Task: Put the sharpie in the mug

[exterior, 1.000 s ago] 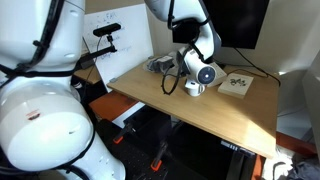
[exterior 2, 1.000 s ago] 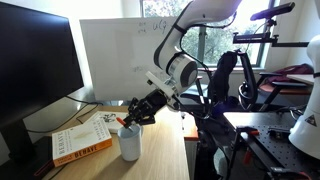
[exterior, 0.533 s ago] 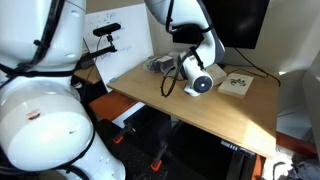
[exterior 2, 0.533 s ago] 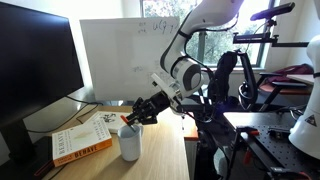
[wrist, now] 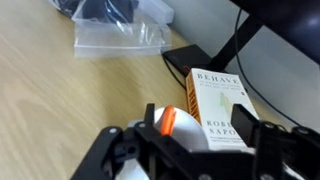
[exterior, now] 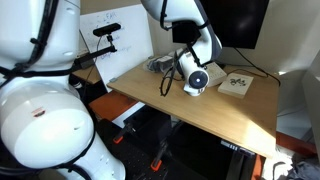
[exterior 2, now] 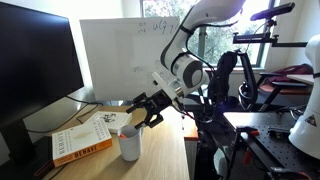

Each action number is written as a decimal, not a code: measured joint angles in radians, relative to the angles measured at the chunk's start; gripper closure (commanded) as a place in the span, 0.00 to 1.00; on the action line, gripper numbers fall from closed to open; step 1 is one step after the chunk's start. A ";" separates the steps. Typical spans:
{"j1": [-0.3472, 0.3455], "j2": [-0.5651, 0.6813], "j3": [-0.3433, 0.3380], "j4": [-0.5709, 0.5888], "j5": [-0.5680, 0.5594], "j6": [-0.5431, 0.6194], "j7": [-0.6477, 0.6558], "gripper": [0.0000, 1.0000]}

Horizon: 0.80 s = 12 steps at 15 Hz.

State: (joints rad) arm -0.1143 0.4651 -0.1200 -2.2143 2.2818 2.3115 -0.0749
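Note:
In the wrist view the white mug (wrist: 200, 140) sits directly under my gripper (wrist: 197, 122). The jaws are open, one finger on each side of the rim. The orange sharpie (wrist: 167, 122) stands in the mug, leaning at the rim close to the left finger (wrist: 150, 120), with nothing gripping it. Only its top end shows. In the second exterior view the gripper (exterior: 193, 78) (exterior 2: 141, 117) hangs just above the mug (exterior: 193, 91) (exterior 2: 129, 146), which stands on the wooden desk (exterior: 200, 115).
A white book (wrist: 225, 100) (exterior 2: 85, 142) lies right beside the mug. A clear bag of dark items (wrist: 115, 25) (exterior: 158, 65) lies farther back. A monitor (exterior 2: 35, 60) with its black stand (wrist: 225, 50) and a whiteboard (exterior 2: 110, 55) border the desk.
The jaws were shut on the sharpie over the mug and have now opened wide. The sharpie has dropped into the mug. The arm has barely moved.

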 measured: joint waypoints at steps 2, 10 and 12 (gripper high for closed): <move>0.042 -0.046 -0.002 -0.009 -0.015 0.159 0.004 0.00; 0.156 -0.226 0.018 -0.094 -0.077 0.504 0.024 0.00; 0.166 -0.261 0.025 -0.118 -0.077 0.535 0.023 0.00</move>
State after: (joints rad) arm 0.0519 0.2045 -0.0948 -2.3322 2.2045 2.8466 -0.0515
